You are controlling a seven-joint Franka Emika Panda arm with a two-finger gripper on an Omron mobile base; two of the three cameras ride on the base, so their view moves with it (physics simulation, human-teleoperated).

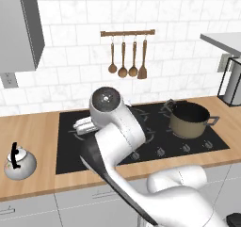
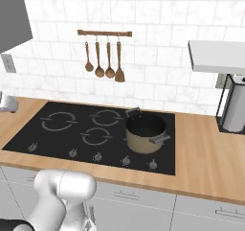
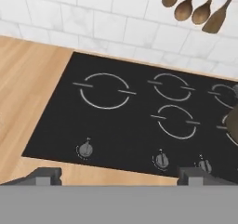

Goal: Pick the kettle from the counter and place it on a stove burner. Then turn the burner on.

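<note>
Down at the front-left of the bench, close to its edge, the kettle sits upright with its black handle arched over the lid, well apart from the black cooktop. Nothing is touching it. The hand hangs above the near edge of the cooktop with its jaws spread wide and nothing between them; from the hand view its two dark tips frame the row of knobs, with the left burner ring further on.

So the pick is not yet done, and that is where trouble could start. The kettle is off to the left of where the hand points, so the arm has a long sideways reach, and a squat, rounded body could skid toward the bench edge if a finger clips it. The thin handle could slip or let the kettle swing.

Further back on the right, the brass pot already occupies a burner, so a careless placement there would collide. Beyond, wooden spoons hang on the tiled wall.
</note>
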